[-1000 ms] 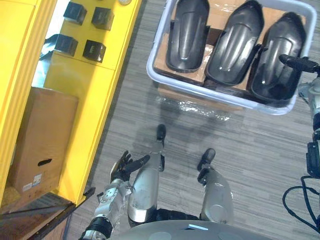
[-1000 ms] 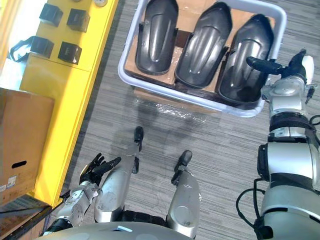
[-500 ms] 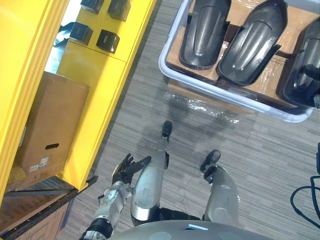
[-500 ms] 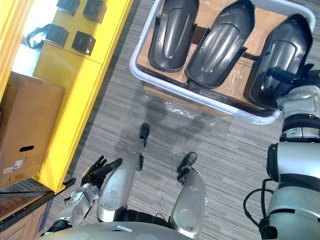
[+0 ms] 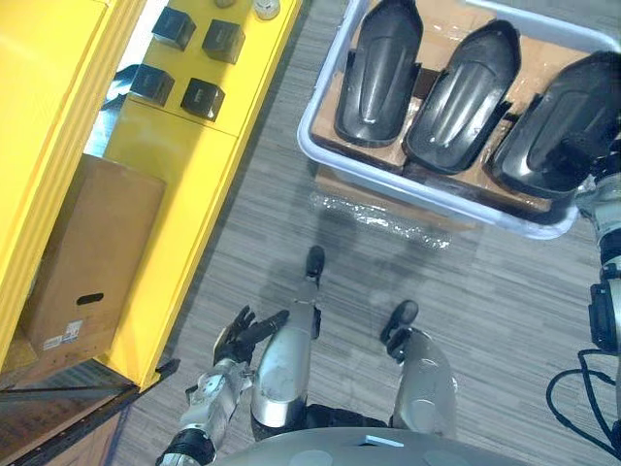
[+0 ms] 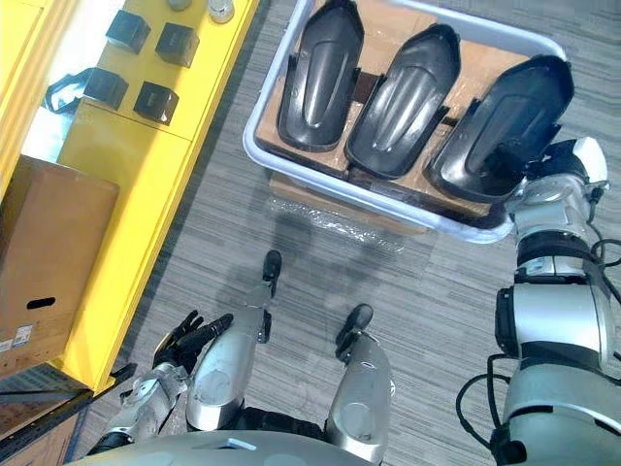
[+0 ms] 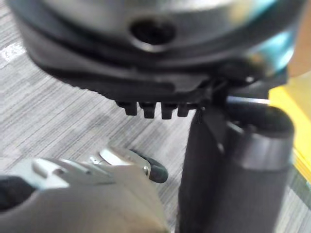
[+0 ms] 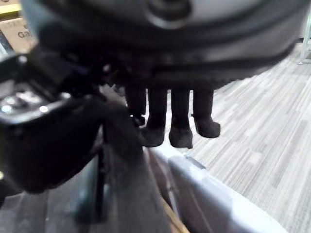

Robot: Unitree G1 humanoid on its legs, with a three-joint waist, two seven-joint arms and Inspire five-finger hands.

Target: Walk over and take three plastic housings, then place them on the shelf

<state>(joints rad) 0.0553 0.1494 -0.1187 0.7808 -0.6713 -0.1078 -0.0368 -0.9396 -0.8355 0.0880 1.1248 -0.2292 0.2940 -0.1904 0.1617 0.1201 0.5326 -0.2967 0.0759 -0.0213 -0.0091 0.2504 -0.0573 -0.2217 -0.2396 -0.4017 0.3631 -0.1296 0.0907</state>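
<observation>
Right hand (image 6: 555,163) first: it's at the near right corner of the tray (image 6: 249,144), clamped on the right housing (image 6: 505,121). In the right wrist view the fingers (image 8: 170,121) hook down over the housing's edge with the thumb on the other side, so I'd call that a grip, not just a touch. The tray's pale rim sits right under the fingertips.

Count-wise there are three black plastic housings, all in that one tray, side by side. The right one is in the hand, then there's the middle housing (image 6: 403,102) and the left housing (image 6: 320,73). The held one lies more askew than the other two. They rest on a brown cardboard sheet (image 6: 383,29) lining the tray, and there's a bit of crinkly clear plastic wrap (image 6: 340,218) poking out just below the tray's front edge.

The floor (image 6: 427,291) is grey striped carpet. Off to the robot's left is the yellow shelf (image 6: 126,184), with four small black boxes (image 6: 155,101) on top in a two-by-two bunch, and one brown cardboard box (image 6: 49,252) with a handle slot sitting lower down.

The left hand (image 5: 241,335) hangs low near the shelf's corner, fingers loose and spread, holding nothing.
</observation>
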